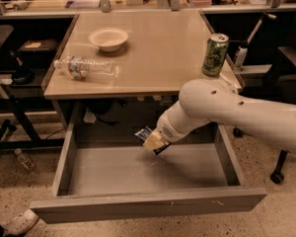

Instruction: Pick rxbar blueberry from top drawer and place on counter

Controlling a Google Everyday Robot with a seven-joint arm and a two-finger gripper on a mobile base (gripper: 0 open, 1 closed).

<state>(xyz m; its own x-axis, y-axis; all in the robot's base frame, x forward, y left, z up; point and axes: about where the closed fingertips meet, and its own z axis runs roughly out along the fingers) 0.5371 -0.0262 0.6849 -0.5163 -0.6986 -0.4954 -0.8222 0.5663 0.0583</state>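
The top drawer [148,205] stands pulled open below the beige counter [163,53]. My gripper [154,142] hangs over the back middle of the drawer, just under the counter's front edge. It is shut on the rxbar blueberry [142,133], a small dark bar with a blue label that sticks out to the left of the fingers. The bar is lifted off the drawer floor. My white arm reaches in from the right and hides the drawer's back right corner.
On the counter are a green can [214,54] at the right edge, a clear plastic bottle [86,68] lying at the left, and a white bowl [108,37] behind it. A cluttered bench stands at the back. A small bottle [24,159] lies on the floor at left.
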